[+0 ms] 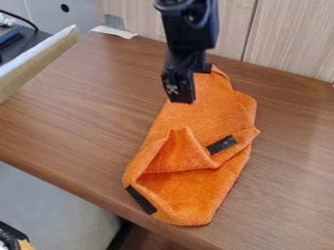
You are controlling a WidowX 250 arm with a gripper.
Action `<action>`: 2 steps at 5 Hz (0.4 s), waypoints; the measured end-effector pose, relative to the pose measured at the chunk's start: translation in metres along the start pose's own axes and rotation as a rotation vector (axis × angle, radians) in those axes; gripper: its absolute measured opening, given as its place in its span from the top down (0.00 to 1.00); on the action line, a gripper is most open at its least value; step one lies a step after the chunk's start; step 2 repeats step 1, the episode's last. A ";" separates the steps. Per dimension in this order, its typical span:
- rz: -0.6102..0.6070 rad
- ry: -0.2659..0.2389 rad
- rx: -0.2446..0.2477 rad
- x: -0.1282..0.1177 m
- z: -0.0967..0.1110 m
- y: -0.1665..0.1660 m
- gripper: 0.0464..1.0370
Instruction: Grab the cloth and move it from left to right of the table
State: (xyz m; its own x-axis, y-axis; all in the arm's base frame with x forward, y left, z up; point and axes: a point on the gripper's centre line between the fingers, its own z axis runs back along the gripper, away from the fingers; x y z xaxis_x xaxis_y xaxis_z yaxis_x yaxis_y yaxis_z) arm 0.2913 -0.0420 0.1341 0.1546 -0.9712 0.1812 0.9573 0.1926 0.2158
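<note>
The black gripper (182,84) hangs from the top edge over the upper left end of the orange cloth (212,105), covering a little of it. It is not holding the cloth. The cloth lies slantwise on the brown table, right of the middle at its top, its lower end close to the front edge. A raised fold crosses its middle, with one dark patch at the fold's right and another at the lower left corner.
The wooden table (78,112) extends to both sides of the cloth. A wood-grain panel (290,39) stands along the back. White paper or tape (114,32) lies at the back left corner, and a light-edged board (39,58) borders the left side.
</note>
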 end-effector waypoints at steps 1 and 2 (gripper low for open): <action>0.009 0.006 0.011 -0.011 0.014 -0.001 0.04; 0.009 0.006 0.011 -0.011 0.014 -0.001 0.04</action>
